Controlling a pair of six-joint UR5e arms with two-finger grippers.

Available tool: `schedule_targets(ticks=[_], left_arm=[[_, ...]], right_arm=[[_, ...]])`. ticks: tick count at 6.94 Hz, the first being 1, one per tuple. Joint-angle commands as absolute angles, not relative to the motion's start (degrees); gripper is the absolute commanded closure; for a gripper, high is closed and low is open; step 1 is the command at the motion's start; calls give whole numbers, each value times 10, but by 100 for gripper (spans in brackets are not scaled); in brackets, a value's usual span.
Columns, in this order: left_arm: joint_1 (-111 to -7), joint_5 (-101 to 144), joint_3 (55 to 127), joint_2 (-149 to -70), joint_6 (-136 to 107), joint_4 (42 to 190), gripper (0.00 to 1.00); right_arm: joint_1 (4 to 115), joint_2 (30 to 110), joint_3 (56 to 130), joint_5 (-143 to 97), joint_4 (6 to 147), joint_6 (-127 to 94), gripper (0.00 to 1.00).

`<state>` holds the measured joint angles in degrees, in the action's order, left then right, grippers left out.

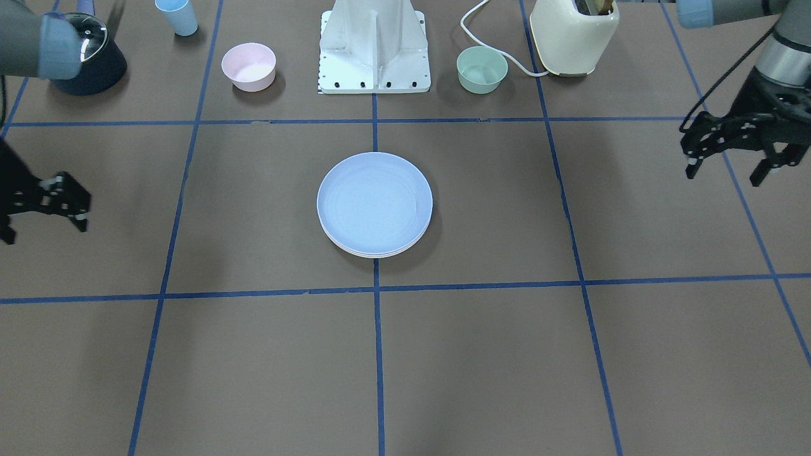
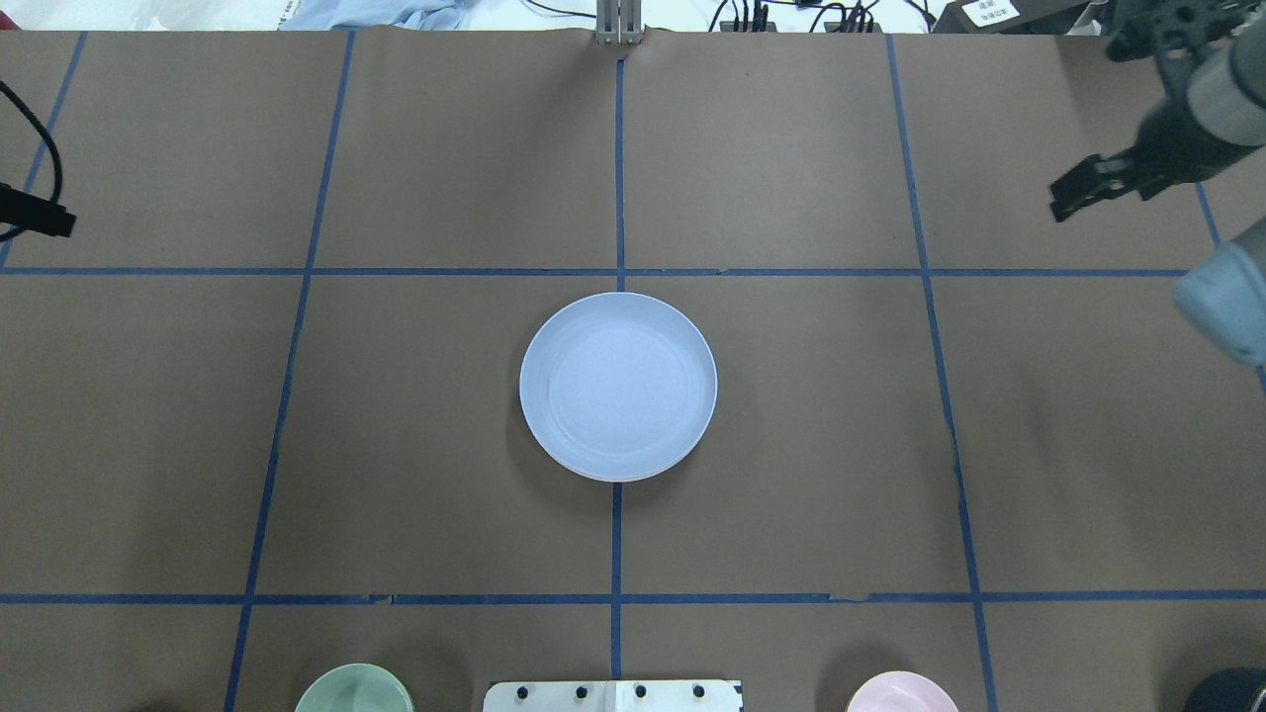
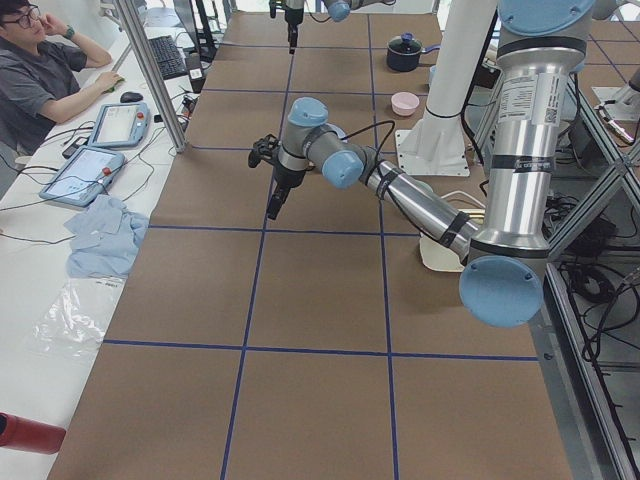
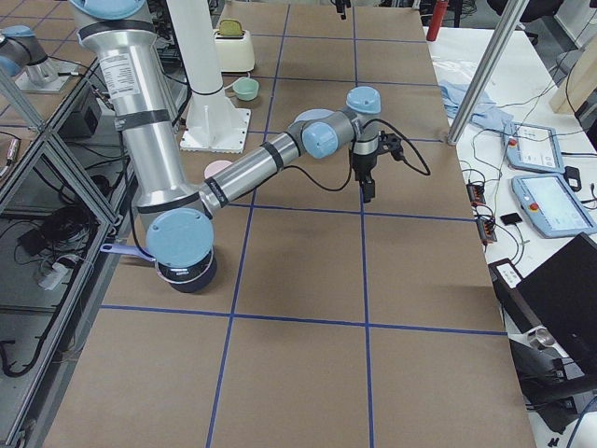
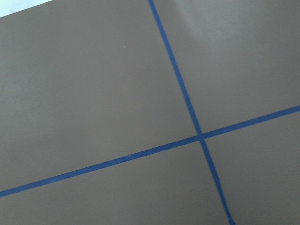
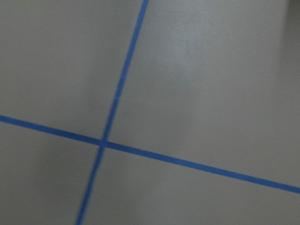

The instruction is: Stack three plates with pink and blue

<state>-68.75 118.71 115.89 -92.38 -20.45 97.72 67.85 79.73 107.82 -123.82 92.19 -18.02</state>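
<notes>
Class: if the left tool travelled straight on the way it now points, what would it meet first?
Probably the bare table. The left tool points down, and its wrist view shows only brown surface near a blue tape crossing. Its height above the table is unclear.

Under my wrist lies only a flat, matte grey-brown tabletop (image 6: 206, 79). A narrow blue tape line (image 6: 123, 77) runs from twelve o'clock down to seven. A second blue tape line (image 6: 197, 164) cuts across from nine o'clock to four. They cross at about eight o'clock. A dark patch (image 6: 294, 11) fills the two o'clock corner; everything looks slightly blurred.
</notes>
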Motion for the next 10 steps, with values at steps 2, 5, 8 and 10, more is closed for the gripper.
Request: schedule_targets(ticks=[2, 5, 8, 10], left_arm=[[-858, 1317, 1011, -907, -7, 965, 0], [-870, 1322, 977, -875, 4, 972, 0], [-948, 1392, 990, -813, 68, 971, 0], [-948, 1382, 998, -813, 68, 971, 0]], right_arm=[[826, 972, 1076, -1289, 918, -5, 0], [876, 1003, 1039, -1288, 918, -4, 0], [876, 1002, 1036, -1290, 918, -5, 0], [876, 1002, 1036, -1291, 918, -5, 0]])
